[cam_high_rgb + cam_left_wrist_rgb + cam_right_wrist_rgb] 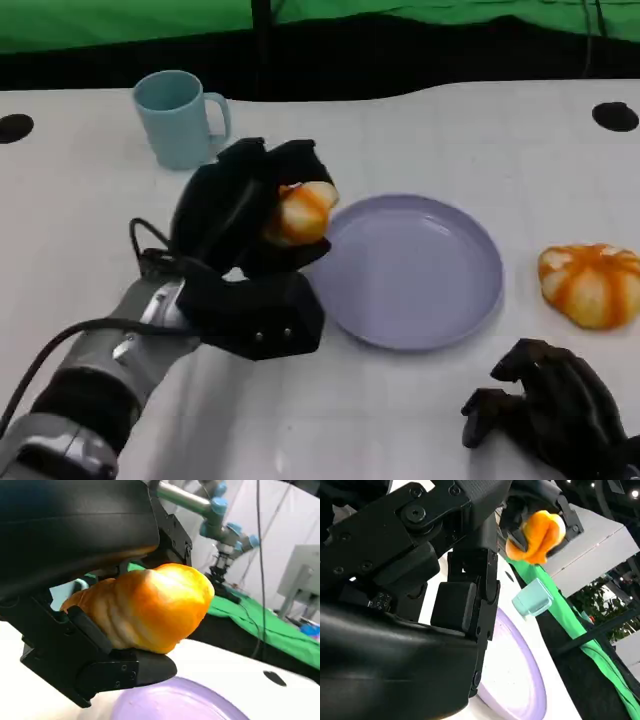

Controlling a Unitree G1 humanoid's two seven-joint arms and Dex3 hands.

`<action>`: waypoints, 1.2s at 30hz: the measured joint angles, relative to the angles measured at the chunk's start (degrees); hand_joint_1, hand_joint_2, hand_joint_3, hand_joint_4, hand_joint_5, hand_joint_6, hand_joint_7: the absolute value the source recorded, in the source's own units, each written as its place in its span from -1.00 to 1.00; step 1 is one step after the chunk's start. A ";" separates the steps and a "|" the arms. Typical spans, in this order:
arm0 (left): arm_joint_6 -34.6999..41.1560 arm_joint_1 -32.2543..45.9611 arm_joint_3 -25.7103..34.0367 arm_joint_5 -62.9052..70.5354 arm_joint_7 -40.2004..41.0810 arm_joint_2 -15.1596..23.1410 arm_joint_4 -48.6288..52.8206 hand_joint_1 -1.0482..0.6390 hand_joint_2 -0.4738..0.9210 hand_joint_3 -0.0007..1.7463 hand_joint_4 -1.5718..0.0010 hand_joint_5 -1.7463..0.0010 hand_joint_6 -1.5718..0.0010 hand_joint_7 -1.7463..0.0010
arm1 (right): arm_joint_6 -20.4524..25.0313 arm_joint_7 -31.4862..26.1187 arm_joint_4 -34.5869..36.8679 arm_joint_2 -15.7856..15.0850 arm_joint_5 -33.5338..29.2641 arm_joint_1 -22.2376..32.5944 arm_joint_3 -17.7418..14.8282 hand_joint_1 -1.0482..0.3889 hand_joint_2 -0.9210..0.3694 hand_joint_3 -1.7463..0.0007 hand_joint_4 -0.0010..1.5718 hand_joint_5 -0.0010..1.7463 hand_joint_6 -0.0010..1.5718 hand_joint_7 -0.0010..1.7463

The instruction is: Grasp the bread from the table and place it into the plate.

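Note:
My left hand (245, 215) grips an orange and white bread roll (300, 212) in the air, just beside the left rim of the purple plate (415, 270). In the left wrist view the bread roll (145, 607) sits between black fingers above the plate (175, 700). The right wrist view shows the held bread (537, 536) raised over the plate (517, 675). A second orange and white bread (592, 284) lies on the table right of the plate. My right hand (550, 410) rests low at the near right with its fingers curled in and nothing in them.
A light blue mug (180, 118) stands at the back left of the white table (80, 240). Two black round marks (614, 116) sit near the far corners. A green cloth hangs behind the table's far edge.

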 measured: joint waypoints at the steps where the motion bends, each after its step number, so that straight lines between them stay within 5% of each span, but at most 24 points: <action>1: -0.33 -0.87 -0.48 0.04 -0.07 -0.46 0.98 -0.06 0.42 0.07 -0.06 -1.00 0.22 -1.00 | -0.02 -0.06 0.00 0.01 0.00 0.00 0.11 -1.00 -0.70 0.99 1.00 -0.14 1.00 -0.57; 23: 5.81 -12.47 -7.84 3.71 -0.60 -11.30 15.64 -0.14 0.44 0.28 -0.19 -1.00 0.12 -0.81 | -0.07 -0.47 -0.38 0.05 0.08 0.26 0.80 -1.00 -0.69 0.99 1.00 -0.14 1.00 -0.56; 27: 8.56 -13.76 -9.37 5.22 0.42 -12.39 16.89 -0.10 0.48 0.22 -0.21 -1.00 0.20 -0.95 | -0.07 -0.82 -0.88 0.08 0.07 0.51 0.87 -1.00 -0.68 1.00 1.00 -0.13 1.00 -0.56; 36: 11.45 -15.16 -11.20 6.70 -1.17 -13.76 18.65 -0.11 0.70 -0.04 -0.05 -1.00 0.22 -0.72 | -0.15 -0.83 -1.08 0.28 0.06 0.70 1.00 -1.00 -0.70 0.99 1.00 -0.13 1.00 -0.55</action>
